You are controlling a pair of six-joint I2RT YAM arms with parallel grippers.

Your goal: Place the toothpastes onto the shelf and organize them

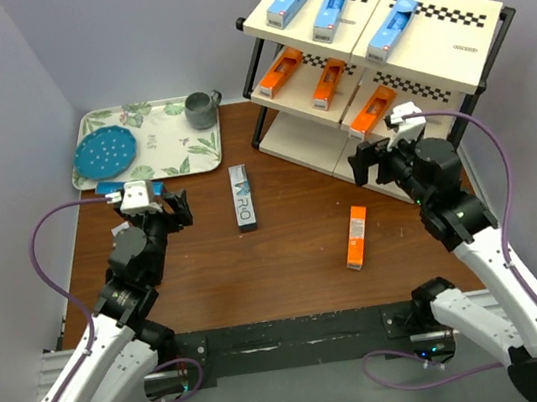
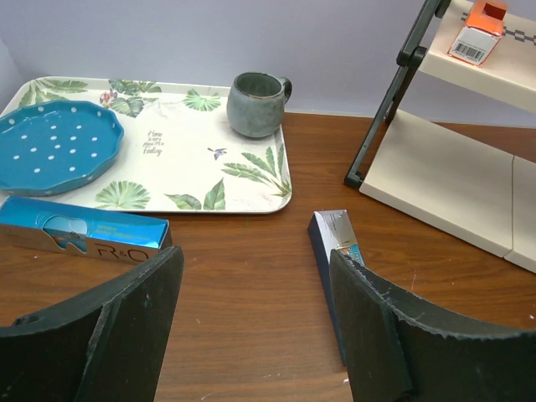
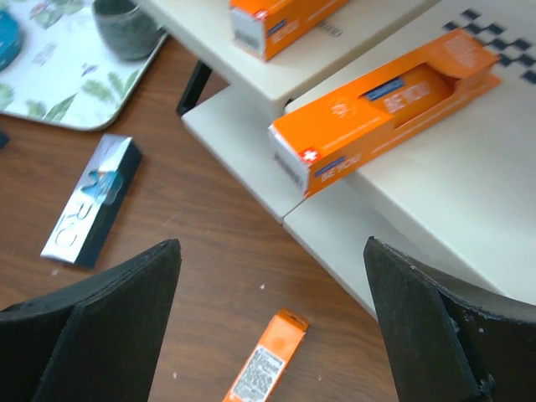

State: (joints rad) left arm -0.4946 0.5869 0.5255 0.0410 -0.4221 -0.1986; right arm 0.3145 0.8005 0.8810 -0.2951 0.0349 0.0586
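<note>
The shelf stands at the back right with three light blue toothpastes on its top tier and three orange ones on the middle tier. A grey-and-teal toothpaste and an orange toothpaste lie on the table. A blue toothpaste lies in front of the tray, left of my left gripper, which is open and empty; the grey-and-teal box lies beside its right finger. My right gripper is open and empty above the loose orange box, near the shelf's lower tiers.
A leaf-patterned tray at the back left holds a blue dotted plate and a grey mug. The shelf's black frame leg stands right of the tray. Grey walls close in the table at back and sides.
</note>
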